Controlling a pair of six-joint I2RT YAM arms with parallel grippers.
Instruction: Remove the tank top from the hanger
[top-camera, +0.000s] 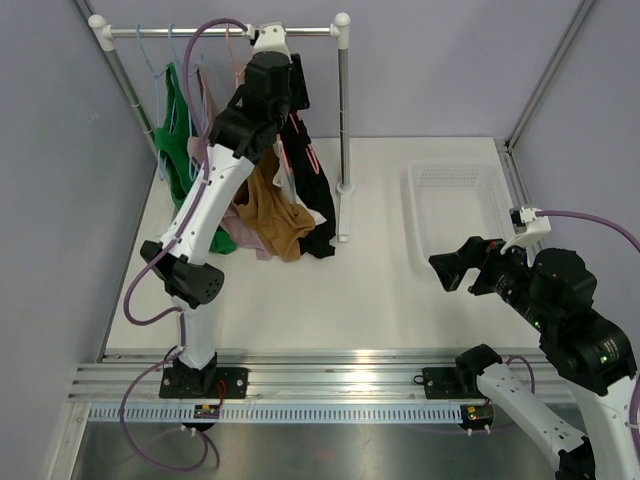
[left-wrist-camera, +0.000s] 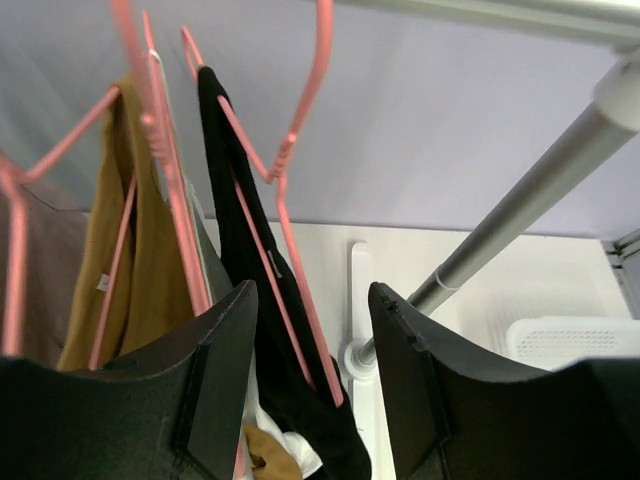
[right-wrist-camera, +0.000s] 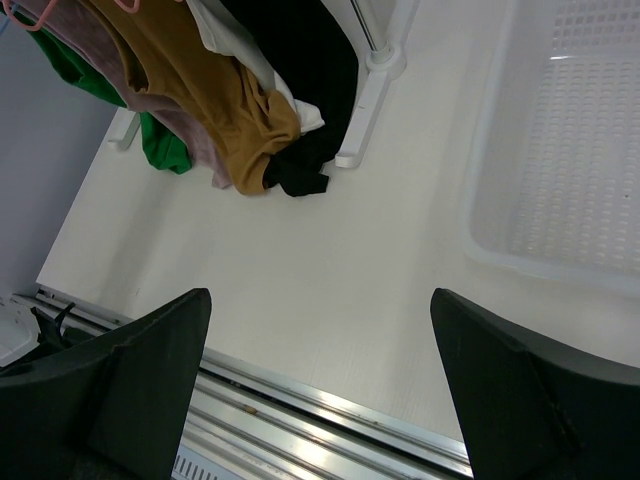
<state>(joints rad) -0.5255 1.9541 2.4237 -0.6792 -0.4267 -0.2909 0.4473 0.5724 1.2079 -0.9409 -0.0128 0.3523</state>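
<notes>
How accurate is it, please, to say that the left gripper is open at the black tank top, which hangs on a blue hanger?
Not quite: the hanger carrying the black tank top is pink, not blue, as the left wrist view shows. The rest holds: the left gripper is open at that top.

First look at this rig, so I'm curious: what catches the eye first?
A rack at the far left, crowded with colourful tank tops. The left arm reaches up to its rail, the open left pincer framing the black tank top on a pink hanger. The right pincer hovers open beside a white basket.
</notes>
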